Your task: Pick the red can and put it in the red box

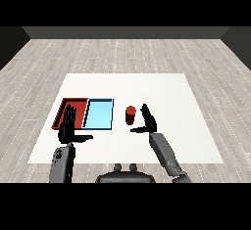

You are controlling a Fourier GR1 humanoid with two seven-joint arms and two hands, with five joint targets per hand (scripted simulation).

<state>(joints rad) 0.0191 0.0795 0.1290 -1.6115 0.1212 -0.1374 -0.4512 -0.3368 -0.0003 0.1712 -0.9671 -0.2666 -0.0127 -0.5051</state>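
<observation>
Head view shows the can [130, 115] standing upright on the white table [166, 92], just right of the blue tray [99, 114] and apart from it. The right hand [148, 122] is close beside the can on its right, fingers straight and pointing up, thumb stuck out toward the can; nothing is in its hold yet. From where I stand there looks to be a sliver of table between thumb and can, though I can't be sure they aren't touching.

The left hand [68, 125] hovers open too, fingers spread, in front of the red tray [62, 109], covering its near edge.

The step in hand is the grasp, I'd say. To do it well, the right hand should slide left until the can sits against the palm, then curl round its middle, not its top, so it stays upright. Pushing in with the thumb first could tip it toward the blue tray.

After that comes a carry across the blue tray to the red one, so the lift needs to clear both rims. The left hand may want to pull back from the red tray.
</observation>
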